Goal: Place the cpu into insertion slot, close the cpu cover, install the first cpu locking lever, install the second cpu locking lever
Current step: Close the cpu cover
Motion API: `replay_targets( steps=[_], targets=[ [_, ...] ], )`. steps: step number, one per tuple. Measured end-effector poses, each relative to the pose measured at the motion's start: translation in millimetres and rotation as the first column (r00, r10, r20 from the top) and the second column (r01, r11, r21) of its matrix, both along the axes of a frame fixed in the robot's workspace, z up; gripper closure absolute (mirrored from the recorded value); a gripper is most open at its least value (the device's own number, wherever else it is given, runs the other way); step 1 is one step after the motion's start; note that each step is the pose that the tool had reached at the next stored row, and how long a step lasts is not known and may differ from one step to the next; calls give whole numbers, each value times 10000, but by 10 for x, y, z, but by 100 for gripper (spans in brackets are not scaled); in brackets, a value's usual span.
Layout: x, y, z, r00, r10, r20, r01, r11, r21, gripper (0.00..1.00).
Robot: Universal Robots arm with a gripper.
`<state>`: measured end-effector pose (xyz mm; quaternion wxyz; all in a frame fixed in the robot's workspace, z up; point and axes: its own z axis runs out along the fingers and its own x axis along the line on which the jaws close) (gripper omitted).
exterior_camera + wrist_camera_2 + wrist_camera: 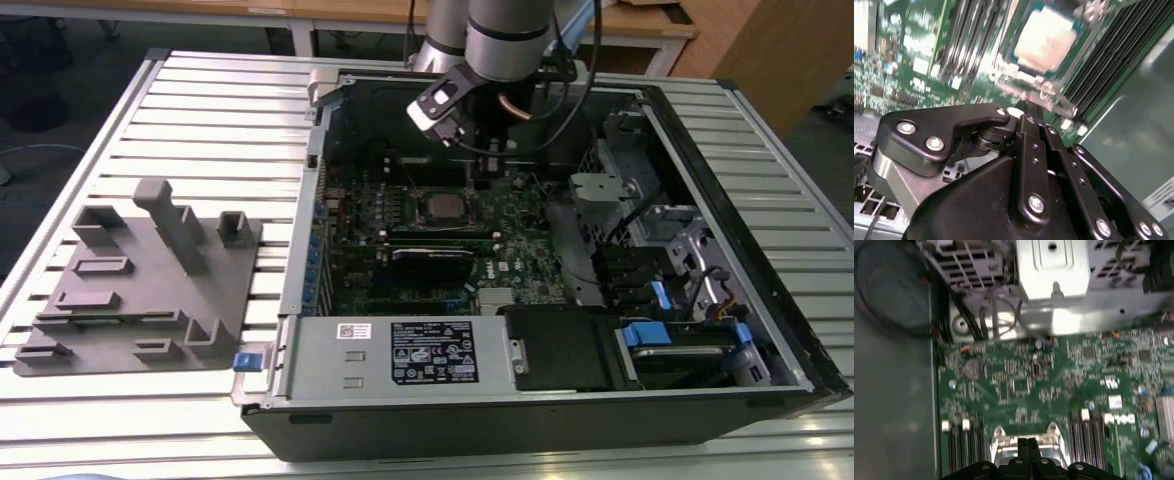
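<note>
The cpu (445,207) lies flat in the insertion slot (416,190) on the green motherboard (400,280) inside the open computer case. Its pale metal top (1046,37) shows in the second wrist view. The silvery cpu cover (1016,82) stands open at the socket's edge. My gripper (491,165) hangs just past the socket's far side, a little to the exterior view's right. Its black fingers (1023,449) are pressed together with nothing between them, over the socket's metal edge (1004,442). A thin silvery lever (1051,100) runs close in front of my fingertips (1026,119).
A long black card (434,257) sits nearer than the socket. Long dark slots (966,40) flank it. A labelled power supply (400,352) and a drive cage with blue tabs (667,300) fill the case front. A grey fixture tray (134,280) lies at the exterior view's left.
</note>
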<state>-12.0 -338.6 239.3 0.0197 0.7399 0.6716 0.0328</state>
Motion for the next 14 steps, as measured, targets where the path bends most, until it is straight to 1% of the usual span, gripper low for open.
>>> replay_targets(
  steps=[1, 2, 7, 8, 9, 10, 12, 13, 14],
  targets=[
    [-30, 0, 0, 10000, 0, 12, 0, 10000, 1, 89],
    [-38, 1, -1, 10000, -1, 12, 1, 10000, 2, 89],
    [-39, 0, 0, 10000, 0, 13, 0, 10000, 1, 89],
    [-40, 0, 0, 10000, 0, 10, 0, 10000, 2, 89],
    [-40, 0, -1, 10000, 0, -13, 0, 10000, 2, 89],
    [-40, 0, -3, 10000, 0, -66, 0, 10000, 3, 89],
    [-40, 0, -8, 9996, 0, -279, 0, 10000, 2, 89],
    [-40, 0, -9, 9994, -1, -353, 1, 10000, 2, 89],
    [-40, 0, -9, 9994, -1, -354, 1, 10000, 0, 89]
  ],
)
